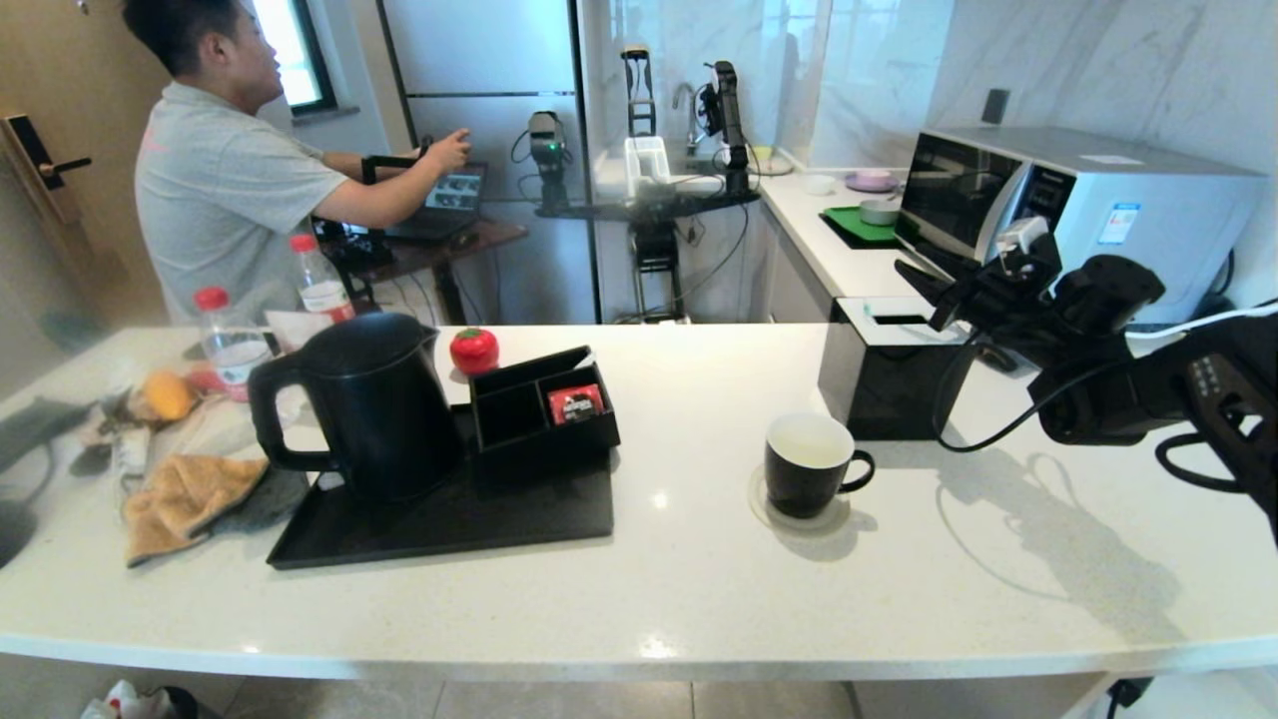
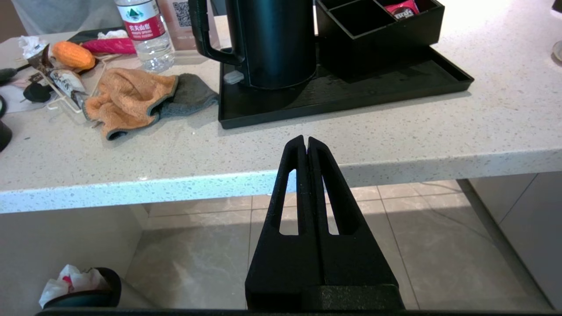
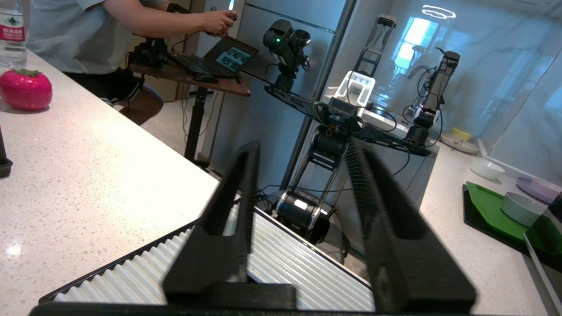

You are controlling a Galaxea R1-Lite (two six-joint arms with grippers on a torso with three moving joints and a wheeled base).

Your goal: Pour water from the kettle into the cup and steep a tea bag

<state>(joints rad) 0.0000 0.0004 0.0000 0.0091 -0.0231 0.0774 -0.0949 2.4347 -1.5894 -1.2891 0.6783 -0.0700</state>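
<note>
Kettle (image 1: 374, 404): stands upright on the black tray (image 1: 439, 524) at the left of the table (image 1: 649, 589), handle turned toward the left, lid on.
Cup (image 1: 809, 464): black with a white inside, upright on a round coaster (image 1: 789, 519) near the middle of the table, well apart from the kettle, ear handle pointing right.
Tea bag: not to be made out for certain in any view.
Organiser (image 1: 544, 404): black divided box on the tray just beside the kettle, a red packet (image 1: 576, 403) in its right compartment.
Tissue box (image 1: 889, 374): black, square, behind and to the right of the cup.
Right tool (image 3: 303, 171): fingers apart with nothing between them, raised above the tissue box, pointing toward the far side of the room.
Left tool (image 2: 306, 142): fingers pressed together, empty, low in front of the table edge, facing the tray.
Clutter at left: orange cloth (image 1: 185, 499), two red-capped bottles (image 1: 230, 345), a red tomato-shaped thing (image 1: 473, 350) behind the organiser.
Background: a person in a grey shirt (image 1: 225, 190) at a laptop; a microwave (image 1: 1078, 215) on the side counter.
</note>
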